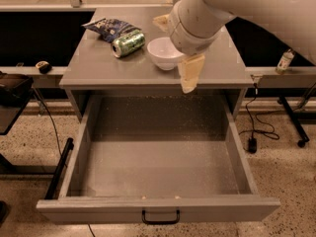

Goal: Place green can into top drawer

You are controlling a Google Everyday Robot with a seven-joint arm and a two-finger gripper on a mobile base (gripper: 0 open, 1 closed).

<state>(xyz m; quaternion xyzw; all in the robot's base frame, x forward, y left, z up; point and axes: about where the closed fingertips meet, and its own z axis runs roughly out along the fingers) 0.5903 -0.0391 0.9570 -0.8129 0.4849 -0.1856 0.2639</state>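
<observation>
The green can [128, 43] lies on its side on the grey cabinet top [98, 68], at the back left, touching the blue snack bag. The top drawer [158, 167] is pulled fully out below, with a speckled floor and a small black handle [161, 217] on its front panel; nothing lies in it. My gripper [189, 75] hangs from the big white arm [207, 14] over the front edge of the cabinet top, just right of the white bowl and well right of the can. It holds nothing that I can see.
A white bowl [164, 53] stands right of the can, partly behind the arm. A blue snack bag [109, 27] lies behind the can. A small bottle [285, 61] stands on a shelf at the right. Cables and stand legs [256, 132] are on the floor.
</observation>
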